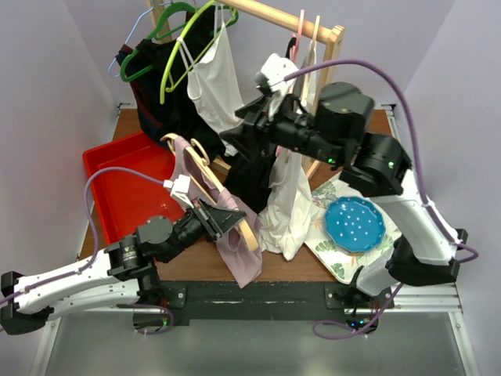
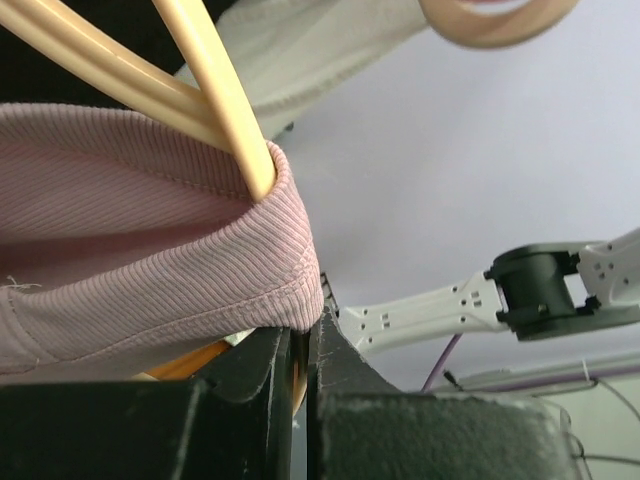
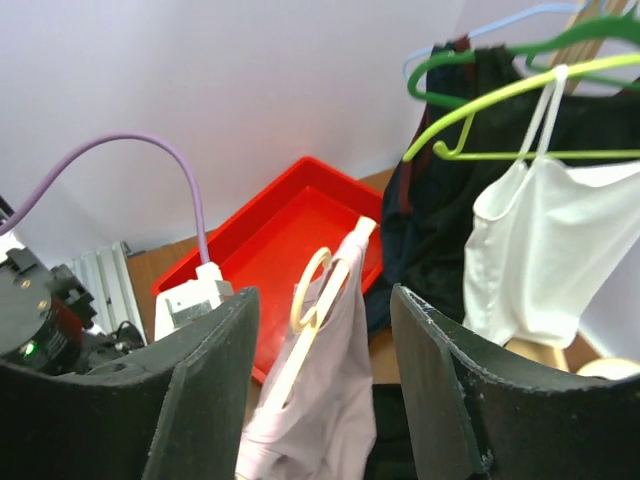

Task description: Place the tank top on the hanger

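Observation:
The pale wood hanger is tilted over the table, with the dusty-mauve tank top draped over it and hanging off its lower arm. My left gripper is shut on the hanger's lower arm, right at the tank top's hem. In the left wrist view the wood arms pass through the ribbed fabric just above my closed gripper. My right gripper is open and empty above the hanger. In its wrist view the hanger's hook and the tank top show between the fingers of the right gripper.
A red tray lies at the left. A wooden rack at the back holds green and lime hangers, black garments and a white tank top. A white garment hangs mid-table. A blue plate sits at the right.

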